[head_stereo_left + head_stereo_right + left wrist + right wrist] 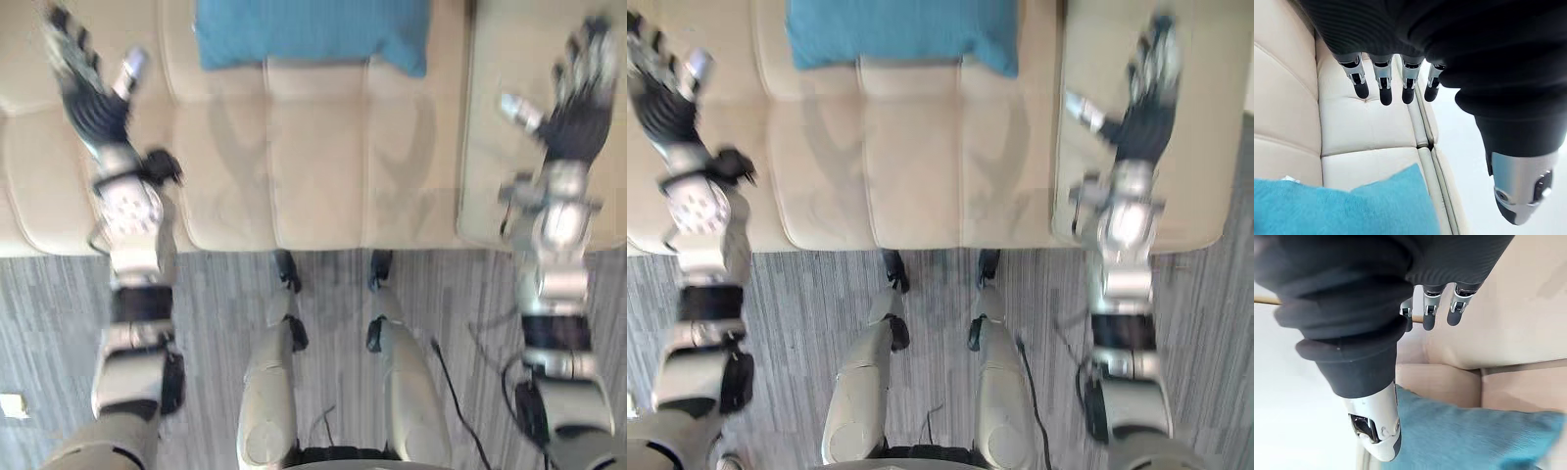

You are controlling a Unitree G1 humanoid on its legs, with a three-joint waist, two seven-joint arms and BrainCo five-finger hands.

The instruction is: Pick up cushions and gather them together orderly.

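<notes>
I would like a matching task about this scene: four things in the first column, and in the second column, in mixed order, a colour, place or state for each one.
Column one:
1. cushion
2. left robot hand
3. right robot hand
4. floor

Column two:
A. grey, striped
B. open, above the right section of the sofa
C. teal, lying at the back of the seat
D. open, above the sofa, left of the cushion

Right pairs: 1-C, 2-D, 3-B, 4-A
</notes>
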